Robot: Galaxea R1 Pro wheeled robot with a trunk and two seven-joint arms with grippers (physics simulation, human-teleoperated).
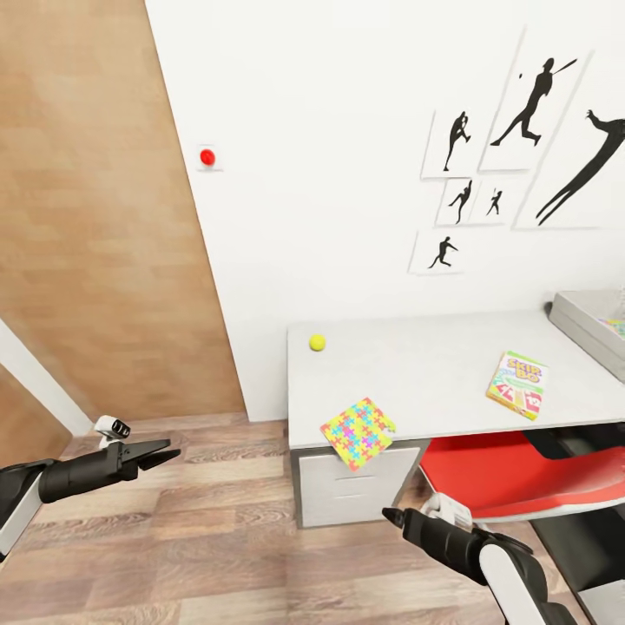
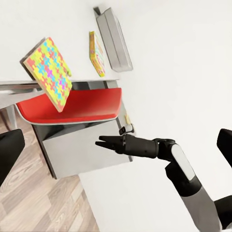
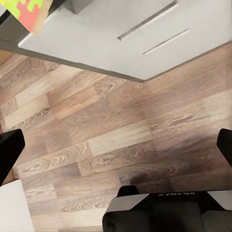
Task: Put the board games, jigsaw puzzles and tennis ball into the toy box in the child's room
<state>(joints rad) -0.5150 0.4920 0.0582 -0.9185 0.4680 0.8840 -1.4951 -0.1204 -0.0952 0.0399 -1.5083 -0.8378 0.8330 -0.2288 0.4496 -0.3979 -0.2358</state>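
Worktop (image 1: 434, 382): tennis ball (image 1: 318, 343) near back-left corner; jigsaw puzzle (image 1: 358, 432) overhangs front edge; SKIP-BO game (image 1: 517, 384) to its right; toy box (image 1: 590, 328) at far right. Left gripper (image 1: 165, 453) and right gripper (image 1: 392, 516) hover low over floor, jaws open, empty.

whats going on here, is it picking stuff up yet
Not yet. Both grippers, left and right, hang low over the wood floor in front of the table and hold nothing. On the table lie a tennis ball, a jigsaw puzzle jutting over the front edge, and a Skip-Bo board game. The toy box sits at the far right.
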